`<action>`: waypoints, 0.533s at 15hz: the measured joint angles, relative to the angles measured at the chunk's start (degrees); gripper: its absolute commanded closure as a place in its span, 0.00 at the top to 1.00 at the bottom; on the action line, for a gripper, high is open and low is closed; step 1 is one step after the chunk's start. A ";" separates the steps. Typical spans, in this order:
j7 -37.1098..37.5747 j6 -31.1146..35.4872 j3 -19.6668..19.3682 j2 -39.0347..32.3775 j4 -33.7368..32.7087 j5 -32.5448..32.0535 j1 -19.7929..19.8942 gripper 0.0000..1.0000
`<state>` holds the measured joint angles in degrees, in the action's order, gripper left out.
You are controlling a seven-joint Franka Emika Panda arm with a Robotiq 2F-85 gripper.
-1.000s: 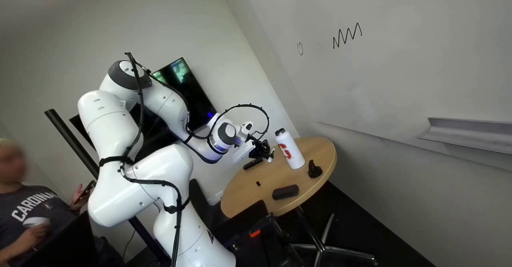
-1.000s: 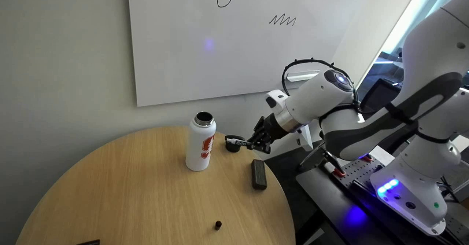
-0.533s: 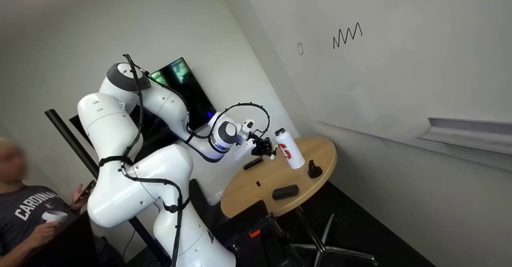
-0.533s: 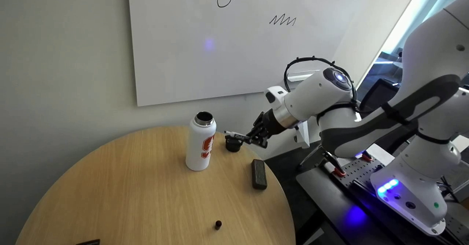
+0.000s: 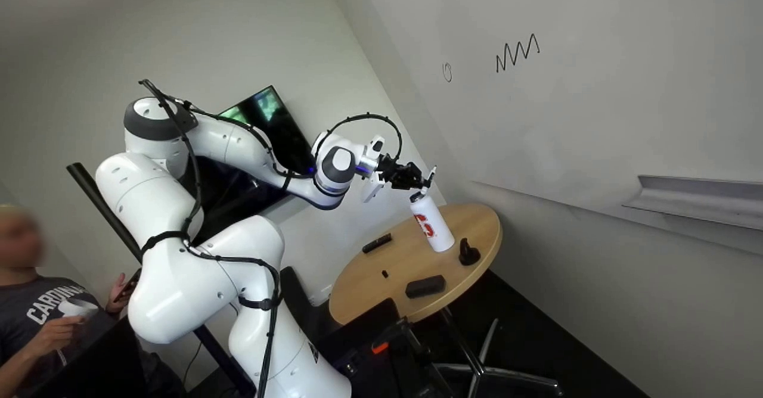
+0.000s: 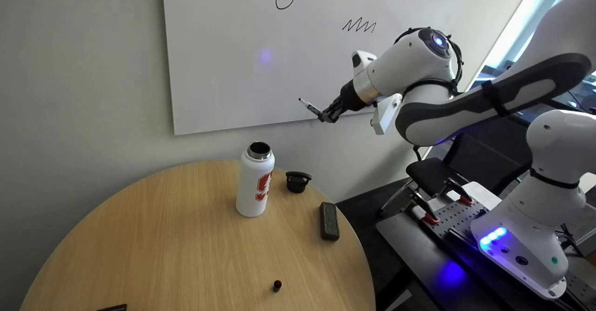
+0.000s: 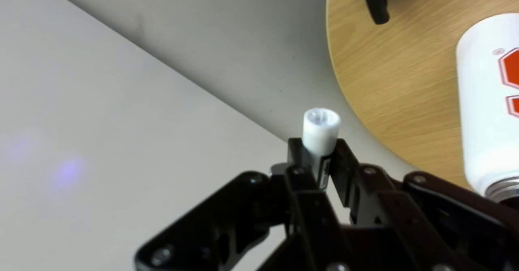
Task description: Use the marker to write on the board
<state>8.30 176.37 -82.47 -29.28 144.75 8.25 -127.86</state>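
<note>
My gripper is shut on the marker and holds it in the air above the table. The marker is a thin white stick with a black label; in an exterior view its dark tip points up and left. In the wrist view the marker's hollow white end sticks out between the fingertips. The board is the large white wall board with a black zigzag and a round scribble. It also shows in an exterior view and in the wrist view. The marker appears apart from the board.
An open white bottle stands on the round wooden table, below the gripper. A black lid, a black block and a small dark cap lie there. A dark screen and a seated person are behind the arm.
My gripper has risen with the marker from near the bottle's height to above it. The marker has tilted so its tip points more upward. The things on the table have not moved.
</note>
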 measured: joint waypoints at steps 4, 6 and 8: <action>0.00 -6.00 -10.30 -2.06 -0.84 -0.02 -7.26 0.20; 0.17 -7.01 -11.82 -3.65 -0.85 -0.02 -9.36 0.20; 0.98 -7.07 -11.81 -4.90 -0.83 -0.02 -9.74 0.05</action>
<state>9.28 169.30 -94.28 -34.18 143.93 8.23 -137.60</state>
